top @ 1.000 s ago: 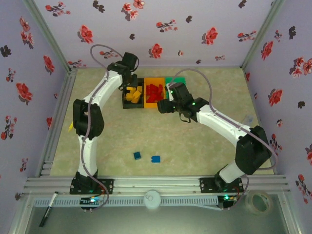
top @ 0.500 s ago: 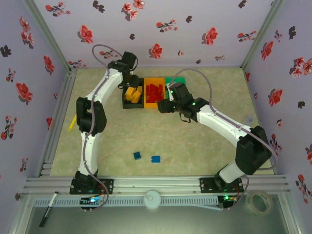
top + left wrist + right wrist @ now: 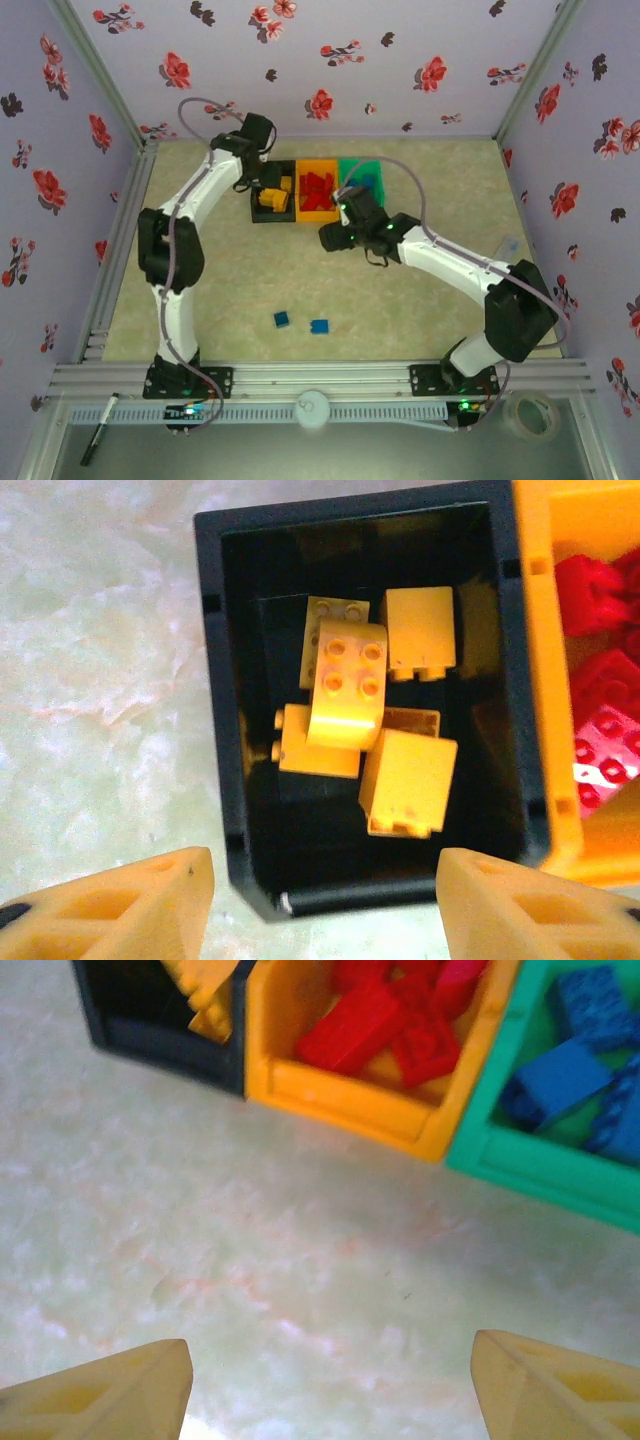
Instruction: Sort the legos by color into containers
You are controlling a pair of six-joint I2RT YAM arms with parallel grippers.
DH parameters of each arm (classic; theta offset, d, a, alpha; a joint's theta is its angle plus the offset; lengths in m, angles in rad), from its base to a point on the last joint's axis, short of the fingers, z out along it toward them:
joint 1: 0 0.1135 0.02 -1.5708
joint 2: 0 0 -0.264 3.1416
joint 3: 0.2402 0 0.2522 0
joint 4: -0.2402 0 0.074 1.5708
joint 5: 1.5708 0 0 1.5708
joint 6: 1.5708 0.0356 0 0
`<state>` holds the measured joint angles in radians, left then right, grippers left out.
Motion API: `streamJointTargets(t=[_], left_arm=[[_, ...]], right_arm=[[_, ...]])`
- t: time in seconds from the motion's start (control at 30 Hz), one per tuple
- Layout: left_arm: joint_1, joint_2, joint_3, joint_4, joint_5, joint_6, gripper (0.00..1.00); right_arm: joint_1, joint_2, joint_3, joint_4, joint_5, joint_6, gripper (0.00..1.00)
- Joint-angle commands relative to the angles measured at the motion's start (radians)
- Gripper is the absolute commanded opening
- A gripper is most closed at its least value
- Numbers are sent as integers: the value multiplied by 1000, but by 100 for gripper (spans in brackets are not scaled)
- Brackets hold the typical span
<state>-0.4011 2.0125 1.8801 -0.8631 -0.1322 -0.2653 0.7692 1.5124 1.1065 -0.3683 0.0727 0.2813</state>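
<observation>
While the marbled table (image 3: 400,320) lies boxed by floral walls (image 3: 330,60), the left gripper (image 3: 325,895) is held spread and empty over the black bin (image 3: 212,730), where yellow legos (image 3: 347,685) are piled. The right gripper (image 3: 330,1380) is spread wide above bare table just before the orange bin (image 3: 340,1100) of reds (image 3: 370,1020) and the green bin (image 3: 520,1160) of blues (image 3: 560,1075). 2 blue legos (image 3: 282,319) are seen on open table near the front rail (image 3: 320,378), well apart from both arms.
</observation>
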Motion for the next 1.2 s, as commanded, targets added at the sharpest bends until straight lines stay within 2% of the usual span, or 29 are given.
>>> streamJointTargets(t=[0.0, 0.27, 0.53, 0.63, 0.9, 1.17], left_arm=[[-12, -147, -98, 61, 9, -38, 60], [-21, -328, -307, 101, -8, -110, 60], [-33, -450, -430, 135, -18, -172, 60], [-33, -463, -443, 131, -30, -174, 60], [-33, -478, -452, 134, -31, -176, 60], [-35, -501, -453, 124, -32, -169, 61]], right_arm=[[82, -20, -29, -34, 63, 116, 74], [313, 58, -41, -15, 109, 364, 73], [426, 189, 52, -95, 75, 443, 75], [448, 216, 89, -141, 65, 446, 76], [459, 283, 153, -174, -66, 453, 77], [480, 356, 223, -224, -107, 441, 73]])
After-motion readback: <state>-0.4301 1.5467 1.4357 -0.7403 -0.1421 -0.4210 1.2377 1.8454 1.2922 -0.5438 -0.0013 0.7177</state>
